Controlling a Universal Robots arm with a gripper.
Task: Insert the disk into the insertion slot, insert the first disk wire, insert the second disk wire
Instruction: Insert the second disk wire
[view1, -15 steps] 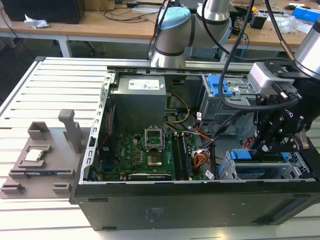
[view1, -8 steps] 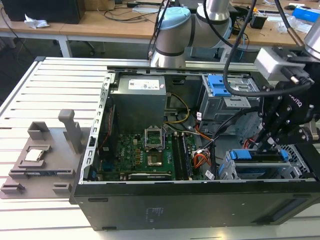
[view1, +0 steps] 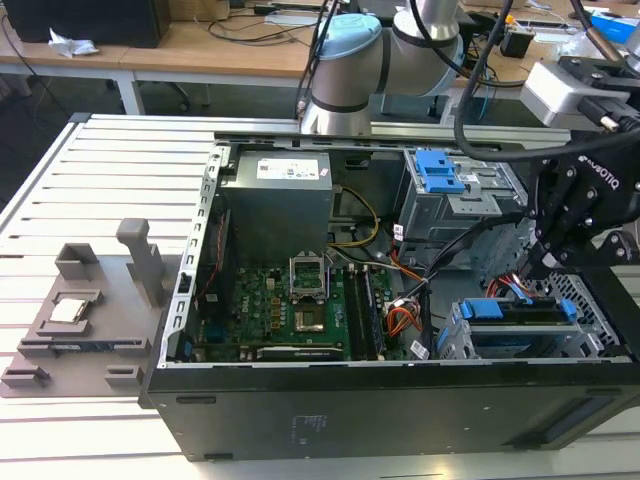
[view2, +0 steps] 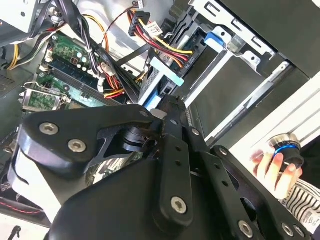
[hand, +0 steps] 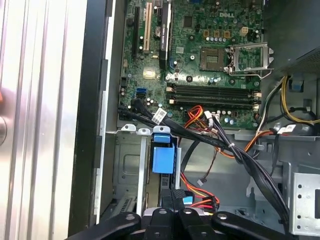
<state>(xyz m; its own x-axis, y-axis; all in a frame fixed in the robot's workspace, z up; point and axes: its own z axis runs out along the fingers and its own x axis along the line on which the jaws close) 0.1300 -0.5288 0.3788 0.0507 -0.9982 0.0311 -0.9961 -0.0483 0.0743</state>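
Black and heavily linked, the gripper (view1: 560, 245) hangs over the end of the open black computer case (view1: 300, 420) at the exterior view's right, just above the low grey perforated sheet-metal drive cage (view1: 600, 310). Its linkage is in the way, but the fingers are closed.

That cage, the insertion slot, already holds the disk (view1: 520, 312), a hard drive in a bright blue plastic carrier standing on edge in the bay. I judge the disk seated, which would explain why the arm hovers at the cabling end.

Behind it stands the taller grey metal cage (view1: 470, 205) with its ridged blue latch (view1: 437, 170).

Red, orange and yellow wire bundles (hand: 200, 117) trail loose from the green motherboard (hand: 200, 55) toward the bay.

At the second wrist view's edge a person's hand (view2: 274, 170) grips a blue-ringed knob (view2: 286, 149).
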